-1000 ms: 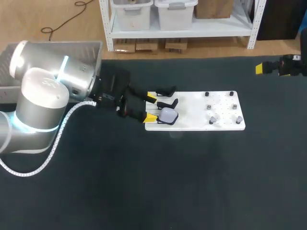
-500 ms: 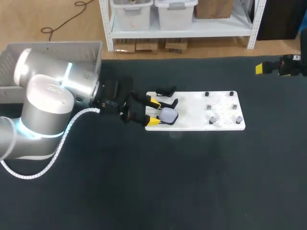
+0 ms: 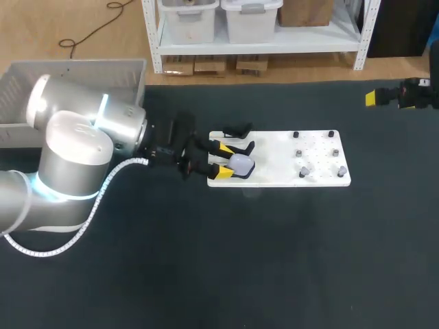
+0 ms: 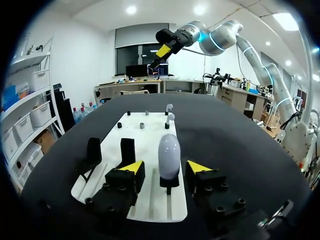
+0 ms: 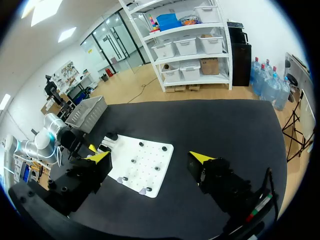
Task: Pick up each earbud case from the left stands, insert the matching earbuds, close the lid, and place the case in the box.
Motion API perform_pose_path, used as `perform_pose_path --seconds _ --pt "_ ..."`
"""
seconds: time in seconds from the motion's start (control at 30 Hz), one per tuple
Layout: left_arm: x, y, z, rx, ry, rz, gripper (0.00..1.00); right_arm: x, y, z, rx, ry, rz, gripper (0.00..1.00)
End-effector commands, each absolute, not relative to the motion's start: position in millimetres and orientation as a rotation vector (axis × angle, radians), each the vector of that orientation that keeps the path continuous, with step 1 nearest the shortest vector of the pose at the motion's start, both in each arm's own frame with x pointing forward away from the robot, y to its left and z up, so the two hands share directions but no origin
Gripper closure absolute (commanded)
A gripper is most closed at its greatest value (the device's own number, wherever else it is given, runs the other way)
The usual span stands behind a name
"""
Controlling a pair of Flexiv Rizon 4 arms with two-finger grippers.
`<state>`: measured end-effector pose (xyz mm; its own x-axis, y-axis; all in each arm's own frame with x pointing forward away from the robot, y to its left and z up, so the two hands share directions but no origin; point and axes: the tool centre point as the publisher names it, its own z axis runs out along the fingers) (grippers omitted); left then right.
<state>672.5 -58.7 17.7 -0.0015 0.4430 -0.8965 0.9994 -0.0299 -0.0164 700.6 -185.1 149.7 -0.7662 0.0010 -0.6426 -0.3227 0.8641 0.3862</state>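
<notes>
A pale, egg-shaped earbud case (image 3: 241, 164) (image 4: 169, 154) stands upright on a black stand at the near left corner of the white board (image 3: 278, 179). My left gripper (image 3: 223, 160) (image 4: 166, 169) straddles it, with a yellow-tipped finger on each side and a narrow gap showing between each tip and the case. Two more black stands (image 3: 239, 130) (image 4: 127, 150) beside it are empty. White earbuds (image 3: 302, 171) (image 4: 169, 118) sit on pegs at the board's right end. My right gripper (image 3: 374, 98) (image 5: 150, 160) hangs open and empty at the table's far right.
A grey basket (image 3: 75, 68) (image 5: 87, 110) sits at the table's far left, behind my left arm. Several small dark pegs (image 3: 296, 135) stick up from the right half of the board. The black table top (image 3: 274, 260) stretches in front of the board.
My left gripper has slid to the right along the board until its fingers flank the case, and the fingers have drawn closer together. The right arm has not moved.
</notes>
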Motion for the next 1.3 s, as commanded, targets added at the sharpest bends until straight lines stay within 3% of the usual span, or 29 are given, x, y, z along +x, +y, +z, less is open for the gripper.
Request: perform_pose_path --seconds 0.03,1.3 --pt "673.3 -61.1 15.5 1.560 1.525 -0.985 0.49 700.5 -185.5 149.7 -0.233 2.373 0.642 0.00" --pt "673.3 -69.8 11.2 1.540 1.546 -0.952 0.52 700.5 -185.5 149.7 -0.233 2.373 0.642 0.00"
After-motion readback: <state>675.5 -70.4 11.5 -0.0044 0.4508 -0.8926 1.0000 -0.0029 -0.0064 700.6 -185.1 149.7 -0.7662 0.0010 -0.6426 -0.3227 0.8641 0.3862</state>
